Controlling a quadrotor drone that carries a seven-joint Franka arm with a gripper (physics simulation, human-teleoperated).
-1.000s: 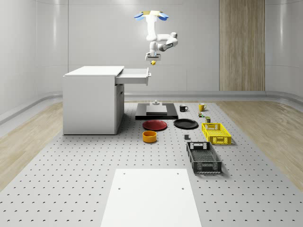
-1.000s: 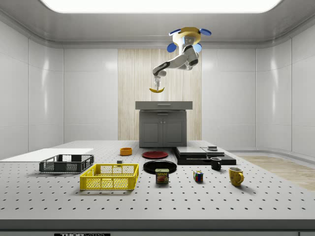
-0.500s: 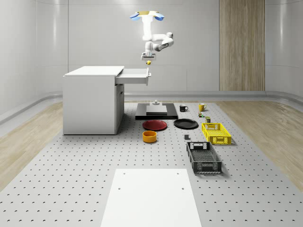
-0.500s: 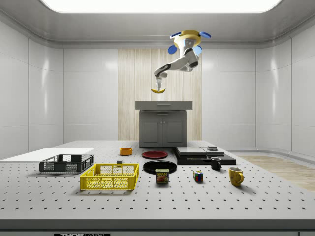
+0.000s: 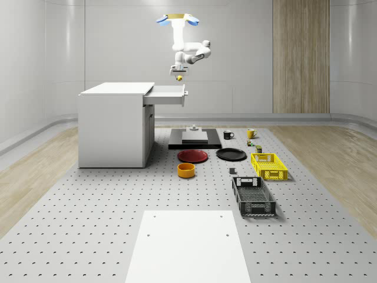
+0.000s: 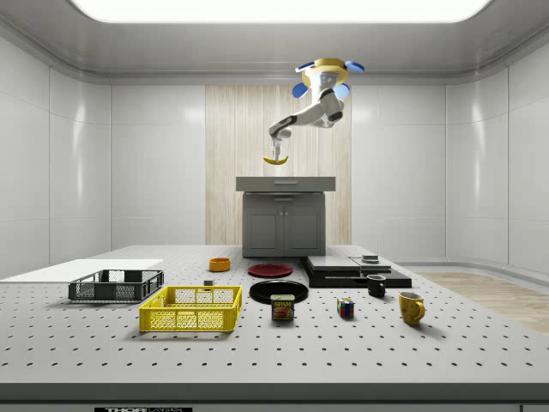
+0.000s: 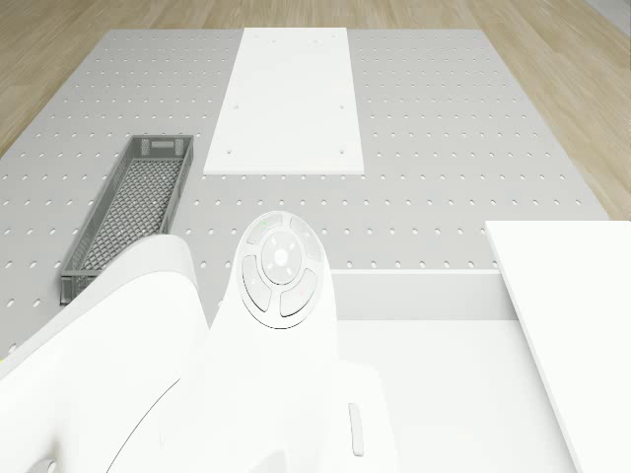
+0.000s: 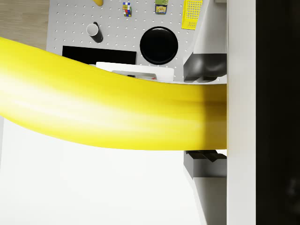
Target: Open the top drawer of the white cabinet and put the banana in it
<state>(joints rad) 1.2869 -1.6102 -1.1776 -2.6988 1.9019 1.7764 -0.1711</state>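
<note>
The white cabinet (image 5: 115,124) stands at the whole-scene view's left with its top drawer (image 5: 168,94) pulled out. The drone (image 5: 178,19) hovers high above the drawer's outer end. Its arm hangs down, and the gripper (image 5: 178,72) is shut on the yellow banana (image 5: 179,77), held a short way above the drawer's front part. The side view has the gripper (image 6: 274,148) and the banana (image 6: 274,160) above the drawer (image 6: 286,183). In the wrist view the banana (image 8: 108,112) lies across the drawer's white floor (image 8: 93,187). The drone view looks past the arm (image 7: 281,266) into the drawer (image 7: 444,374).
On the perforated table lie a red plate (image 5: 192,155), a black plate (image 5: 231,154), an orange bowl (image 5: 186,170), a yellow crate (image 5: 268,165), a black crate (image 5: 253,196), two mugs, a can, a cube and a black slab (image 5: 194,139). A white panel (image 5: 185,244) covers the near table.
The drone, arm and banana have shifted toward the whole-scene view's left, from beyond the drawer's front edge to above the drawer. The gripper stays shut on the banana.
</note>
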